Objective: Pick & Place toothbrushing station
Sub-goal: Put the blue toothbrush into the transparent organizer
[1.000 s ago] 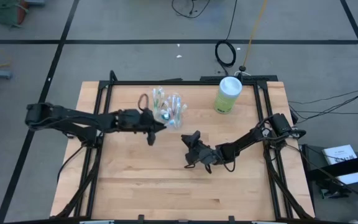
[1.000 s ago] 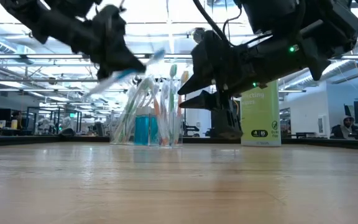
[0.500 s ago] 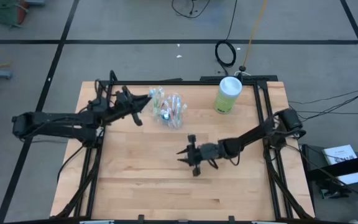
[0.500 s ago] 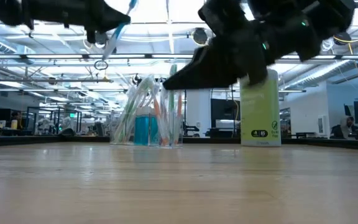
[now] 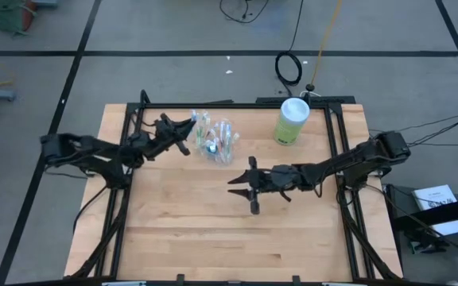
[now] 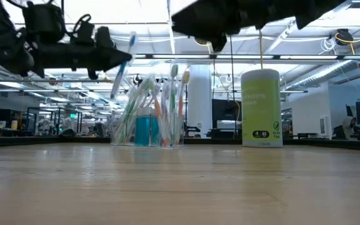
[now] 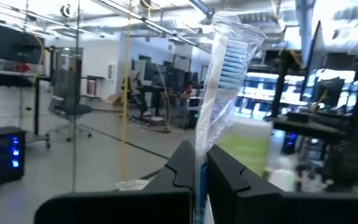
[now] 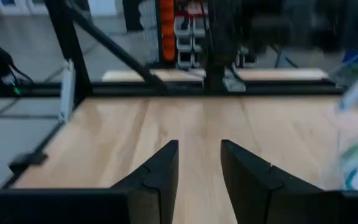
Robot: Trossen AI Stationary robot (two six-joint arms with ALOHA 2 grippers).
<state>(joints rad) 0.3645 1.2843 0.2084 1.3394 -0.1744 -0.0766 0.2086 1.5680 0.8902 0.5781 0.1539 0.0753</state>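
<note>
Most brushes already stand in the clear container (image 5: pixel 215 141), and the left end effector (image 5: pixel 188 127), pinching a wrapped blue toothbrush (image 7: pixel 224 81), hovers just beside it for drop-in, while the right end effector (image 5: pixel 239 186), spread and empty, waits nearby.

- Green canister (image 6: pixel 262 107), low view: pale lettering across the upper body, too faint to read.
- Same canister, lower body: two small round marks beside a short line of white print, not legible.
- White sheet (image 5: pixel 436 198) on the floor past the table's right edge, high view: dark lines of print, too small to make out.
- Left wrist view and right wrist view: no readable text, brand, number or sign.
</note>
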